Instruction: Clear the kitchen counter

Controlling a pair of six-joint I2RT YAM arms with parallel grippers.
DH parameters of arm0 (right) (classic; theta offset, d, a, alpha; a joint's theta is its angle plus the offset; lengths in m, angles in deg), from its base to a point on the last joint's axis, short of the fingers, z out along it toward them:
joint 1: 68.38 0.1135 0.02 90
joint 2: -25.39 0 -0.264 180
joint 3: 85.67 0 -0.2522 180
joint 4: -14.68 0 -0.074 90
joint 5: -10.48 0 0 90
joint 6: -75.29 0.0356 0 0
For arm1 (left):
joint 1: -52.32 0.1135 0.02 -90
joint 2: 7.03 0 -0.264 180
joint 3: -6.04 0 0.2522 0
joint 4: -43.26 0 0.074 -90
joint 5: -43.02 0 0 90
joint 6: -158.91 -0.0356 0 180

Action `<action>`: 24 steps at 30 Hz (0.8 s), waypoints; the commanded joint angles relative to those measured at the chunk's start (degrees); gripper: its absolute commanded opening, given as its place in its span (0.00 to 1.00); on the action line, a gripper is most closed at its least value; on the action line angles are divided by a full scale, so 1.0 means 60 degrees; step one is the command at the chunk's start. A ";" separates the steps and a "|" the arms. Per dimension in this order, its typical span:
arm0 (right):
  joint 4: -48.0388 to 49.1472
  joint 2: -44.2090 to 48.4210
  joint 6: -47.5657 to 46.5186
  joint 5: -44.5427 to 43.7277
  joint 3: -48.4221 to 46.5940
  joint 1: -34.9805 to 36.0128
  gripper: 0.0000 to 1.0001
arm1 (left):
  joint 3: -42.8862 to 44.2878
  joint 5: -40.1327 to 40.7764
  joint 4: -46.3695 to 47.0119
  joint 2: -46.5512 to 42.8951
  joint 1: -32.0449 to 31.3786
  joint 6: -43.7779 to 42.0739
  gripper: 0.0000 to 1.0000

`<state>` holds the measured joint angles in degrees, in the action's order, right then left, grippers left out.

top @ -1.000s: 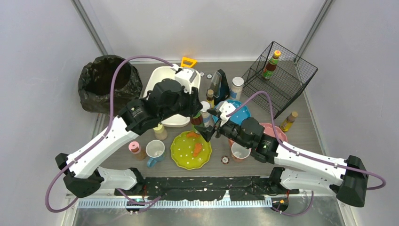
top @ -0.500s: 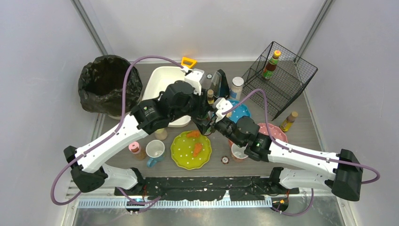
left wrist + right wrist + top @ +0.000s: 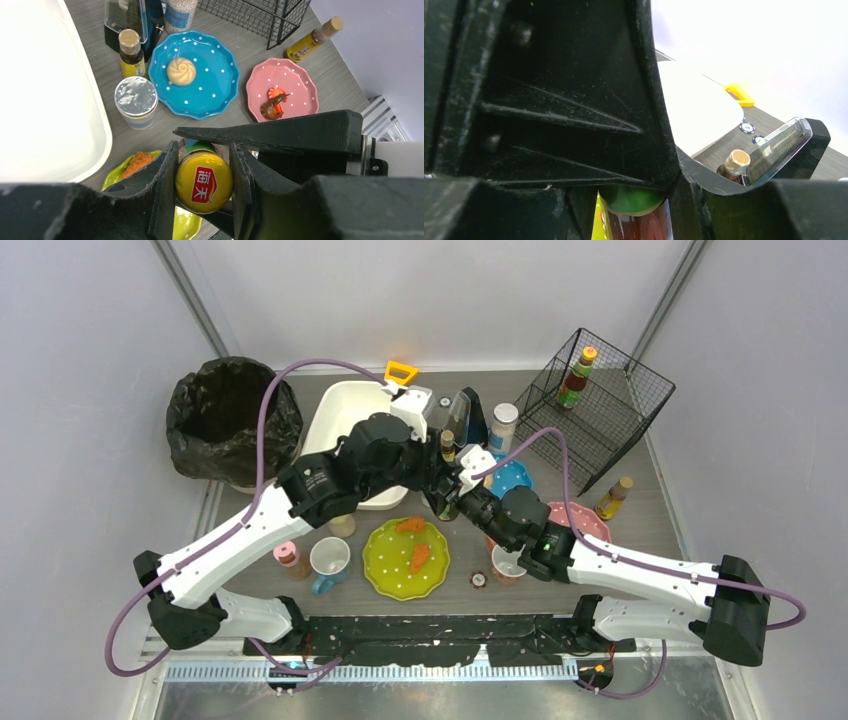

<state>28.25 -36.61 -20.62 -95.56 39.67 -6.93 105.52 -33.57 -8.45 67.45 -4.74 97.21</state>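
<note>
Above the plate (image 3: 392, 578), probably, left end effector (image 3: 202, 156) grips bottle (image 3: 204, 184).

Plain pale walls (image 3: 440, 300) enclose the scene — two slanting metal struts (image 3: 193, 295) (grey) at the back corners, evenly lit.

White arm links (image 3: 215, 550), black joint housings (image 3: 375, 445), looping purple cables (image 3: 262, 420), scuffed black ridged fingers (image 3: 162, 185)

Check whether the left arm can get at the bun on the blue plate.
Probably not: the left gripper is shut on the yellow-capped bottle, though the bun lies uncovered nearby.
</note>
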 commanded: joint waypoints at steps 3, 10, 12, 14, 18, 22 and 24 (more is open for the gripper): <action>0.0119 0.0472 0.0190 -0.0175 -0.0163 0.0085 0.05 | 0.0245 0.0452 0.1725 -0.0642 -0.0061 -0.0170 0.23; -0.0418 0.1117 0.0150 -0.0141 -0.0233 0.0085 0.05 | 0.0355 0.1351 0.1624 -0.1521 0.0003 -0.1207 0.90; -0.0715 0.1263 0.0088 -0.0170 -0.0322 0.0093 0.05 | 0.0411 0.1629 0.1462 -0.1877 0.0129 -0.1512 0.99; -0.1069 0.1370 -0.0015 -0.0263 -0.0436 0.0079 0.05 | 0.0418 0.1959 0.1275 -0.2286 0.0308 -0.1808 1.00; -0.1850 0.1613 -0.0377 -0.1050 -0.0806 -0.0034 0.06 | -0.0429 0.2656 0.1191 -0.3629 0.0885 -0.2273 0.99; -0.2622 0.1696 -0.0535 -0.1333 -0.1461 -0.0725 0.05 | -0.1792 0.3006 0.1063 -0.5132 0.1778 -0.2431 0.99; -0.3069 0.1660 -0.0402 -0.1161 -0.1908 -0.1376 0.06 | -0.2548 0.3187 0.0901 -0.5857 0.2142 -0.2526 0.99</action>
<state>7.38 -29.37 -21.93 -99.84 37.22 -9.56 96.60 -18.71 -2.55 38.07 4.73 84.68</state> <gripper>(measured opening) 0.504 0.992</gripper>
